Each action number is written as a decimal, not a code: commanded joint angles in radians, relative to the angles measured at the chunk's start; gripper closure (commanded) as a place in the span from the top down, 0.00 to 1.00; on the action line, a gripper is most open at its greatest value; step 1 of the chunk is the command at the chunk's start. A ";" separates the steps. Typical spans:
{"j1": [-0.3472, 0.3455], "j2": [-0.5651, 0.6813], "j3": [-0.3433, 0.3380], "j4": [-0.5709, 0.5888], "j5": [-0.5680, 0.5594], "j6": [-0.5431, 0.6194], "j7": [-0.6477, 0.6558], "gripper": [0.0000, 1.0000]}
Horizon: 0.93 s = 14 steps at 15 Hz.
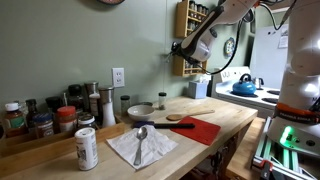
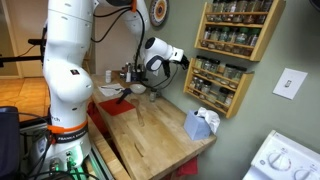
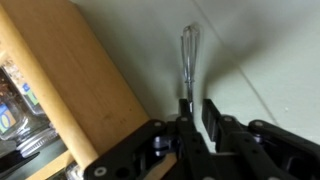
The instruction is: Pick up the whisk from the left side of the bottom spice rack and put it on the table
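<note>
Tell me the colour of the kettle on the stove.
Blue; the kettle shows best in an exterior view.

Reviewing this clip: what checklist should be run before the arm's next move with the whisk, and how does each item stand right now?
1. Whisk lined up with the end effector: ok, its handle reaches the fingers in the wrist view.
2. Grip closed on the handle: cannot tell.
3. Whisk free of the bottom spice rack: cannot tell.
4. Gap to the rack's wooden side: cannot tell; it sits very close in the wrist view.
5. Bare table for set-down: ok.
</note>
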 commanded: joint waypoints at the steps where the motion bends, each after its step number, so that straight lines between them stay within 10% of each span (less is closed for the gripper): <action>1: 0.008 0.022 -0.021 0.018 0.011 0.007 -0.001 0.17; 10: 0.002 0.048 -0.025 0.050 -0.009 0.010 0.012 0.34; 14: 0.001 0.048 -0.027 0.047 -0.005 0.010 0.011 0.11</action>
